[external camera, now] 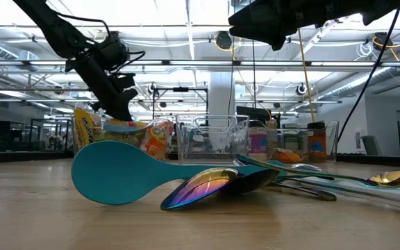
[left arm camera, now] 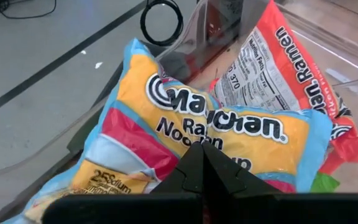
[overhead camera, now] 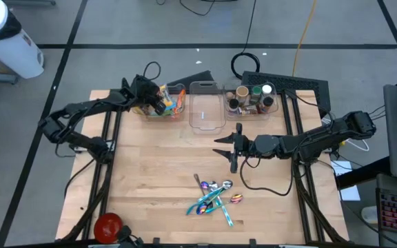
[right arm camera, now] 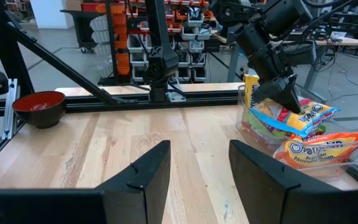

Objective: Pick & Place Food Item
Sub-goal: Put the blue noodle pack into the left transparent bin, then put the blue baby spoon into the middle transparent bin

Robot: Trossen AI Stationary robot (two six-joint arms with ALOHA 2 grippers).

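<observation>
Clear bin holds ramen packets under the closed left hand; right hand is open.

Three clear bins in a row at the table's far edge, two arms, one red bowl at the near corner, one utensil pile including a teal spatula.

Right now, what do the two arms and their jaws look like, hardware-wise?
Both arms are matte black, built of slim jointed links. The left gripper ends in dark fingers that taper to a point in its wrist view. The right gripper carries two flat, angular black fingers, and thin black cables loop beside that arm over the wooden table. No markings are visible on either arm.
</observation>
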